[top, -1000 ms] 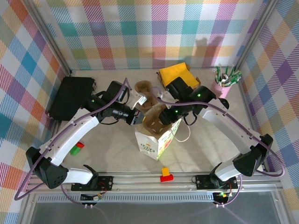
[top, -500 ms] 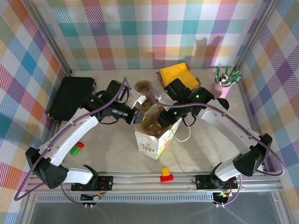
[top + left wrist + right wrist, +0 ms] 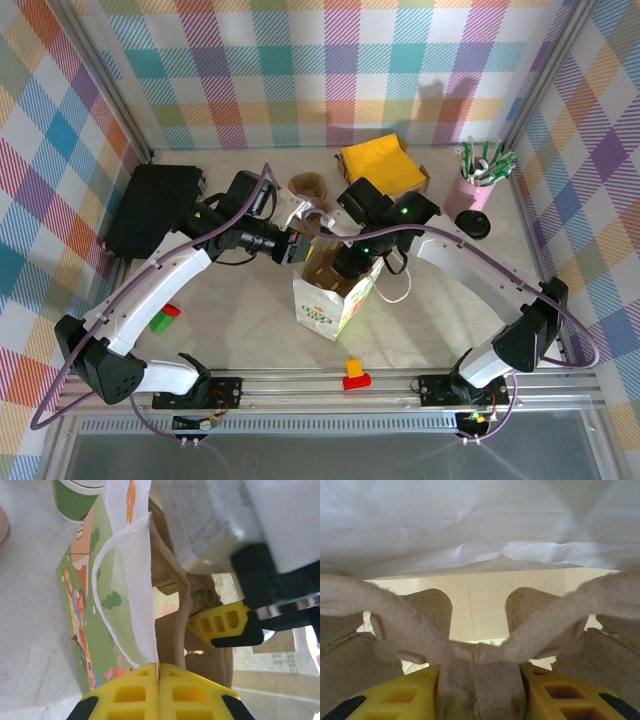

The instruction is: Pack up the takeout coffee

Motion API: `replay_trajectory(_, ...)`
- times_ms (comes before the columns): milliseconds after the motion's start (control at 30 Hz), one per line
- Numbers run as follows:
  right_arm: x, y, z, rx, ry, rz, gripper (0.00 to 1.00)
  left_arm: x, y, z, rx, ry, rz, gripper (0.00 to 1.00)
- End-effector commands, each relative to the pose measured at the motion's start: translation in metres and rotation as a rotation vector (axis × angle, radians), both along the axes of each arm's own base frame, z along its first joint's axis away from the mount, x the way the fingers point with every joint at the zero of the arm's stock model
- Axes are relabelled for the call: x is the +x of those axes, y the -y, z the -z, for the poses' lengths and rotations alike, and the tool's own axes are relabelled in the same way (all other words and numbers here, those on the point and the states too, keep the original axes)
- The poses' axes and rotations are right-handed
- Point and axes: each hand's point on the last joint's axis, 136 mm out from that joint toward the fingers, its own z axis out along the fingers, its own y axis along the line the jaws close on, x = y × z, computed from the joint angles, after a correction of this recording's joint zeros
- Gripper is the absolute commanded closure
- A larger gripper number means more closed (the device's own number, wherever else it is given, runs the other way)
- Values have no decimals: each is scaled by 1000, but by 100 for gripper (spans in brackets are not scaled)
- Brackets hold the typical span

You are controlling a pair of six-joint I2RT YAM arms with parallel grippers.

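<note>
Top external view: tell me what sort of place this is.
Probably a staged robot test cell, not a real café: plaid walls in a metal frame, with a white paper bag and a pink tumbler of sticks as props.

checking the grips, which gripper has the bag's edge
The left gripper, shut on the white bag's edge; the right gripper grips the brown cup carrier instead.

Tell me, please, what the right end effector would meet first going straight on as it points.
Probably the pale inner panel of the white paper bag, beyond the pulp carrier it grips; depth is unclear.
</note>
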Motion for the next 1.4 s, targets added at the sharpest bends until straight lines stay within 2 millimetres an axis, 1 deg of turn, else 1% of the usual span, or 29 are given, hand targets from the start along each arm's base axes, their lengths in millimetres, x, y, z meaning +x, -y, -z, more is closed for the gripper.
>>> replay_trajectory(0,-1,-3,11,-21,-7,-35,58,-2,9,-7,-49,4,27,100)
replay_trajectory(233,0,-2,25,-53,-8,-60,58,-1,12,-6,-63,-10,20,100)
replay_trajectory(300,-2,-5,27,-43,-15,-74,58,0,13,-4,-71,-21,9,100)
replay_trajectory(400,-2,-4,32,-41,-10,-77,58,4,10,-1,-59,-20,-26,100)
replay_trajectory(567,-3,-1,40,-55,-15,-65,58,9,-1,-2,-29,12,-94,100)
replay_trajectory(767,-5,1,41,-40,-9,-52,58,22,-28,3,75,60,-251,100)
replay_trajectory(1033,-6,2,48,-61,-30,-46,58,31,-45,3,149,88,-333,100)
replay_trajectory(1133,-5,3,49,-68,-30,-42,58,29,-41,2,131,78,-316,100)
replay_trajectory(1233,-2,2,50,-72,-29,-28,58,25,-33,0,89,61,-279,100)
replay_trajectory(1367,3,-5,49,-60,-27,-10,58,19,-23,-1,47,30,-242,100)
